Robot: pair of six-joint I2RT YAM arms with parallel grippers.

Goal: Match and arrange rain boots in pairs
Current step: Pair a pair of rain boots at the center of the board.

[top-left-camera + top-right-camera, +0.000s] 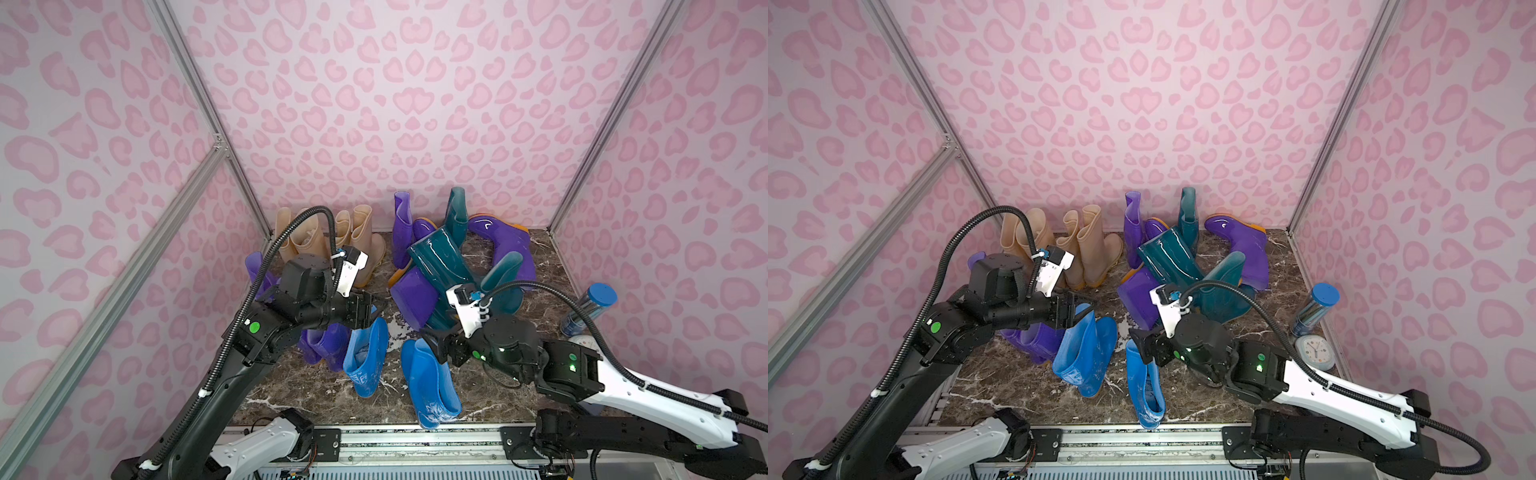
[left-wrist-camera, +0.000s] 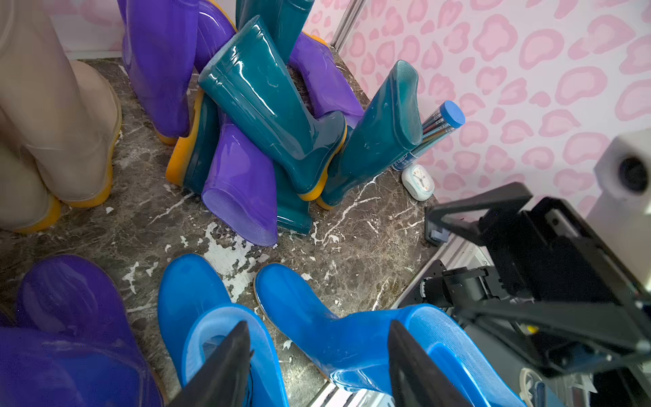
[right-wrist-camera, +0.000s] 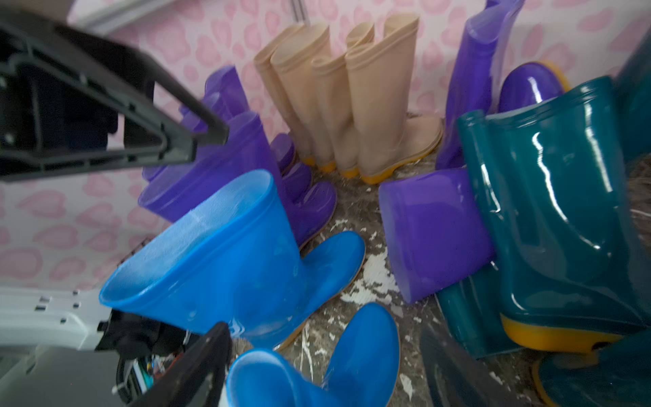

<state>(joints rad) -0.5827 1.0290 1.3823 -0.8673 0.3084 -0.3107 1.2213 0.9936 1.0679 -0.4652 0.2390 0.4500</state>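
Two bright blue rain boots stand side by side at the front middle in both top views, one on the left (image 1: 365,357) and one on the right (image 1: 430,382). My left gripper (image 1: 372,309) hovers open over the left boot's top. In the left wrist view its black fingers (image 2: 229,366) straddle both blue shafts (image 2: 334,338) and grip nothing. My right gripper (image 1: 434,338) is open at the right boot's rim. In the right wrist view that boot's top (image 3: 267,380) lies between the spread fingers (image 3: 197,366).
Beige boots (image 1: 328,237) stand upright at the back left. Purple boots (image 1: 324,345) stand under my left arm. Teal and purple boots lie piled (image 1: 444,266) at the back right. A blue-capped cylinder (image 1: 590,309) and a small clock (image 1: 1315,351) sit by the right wall.
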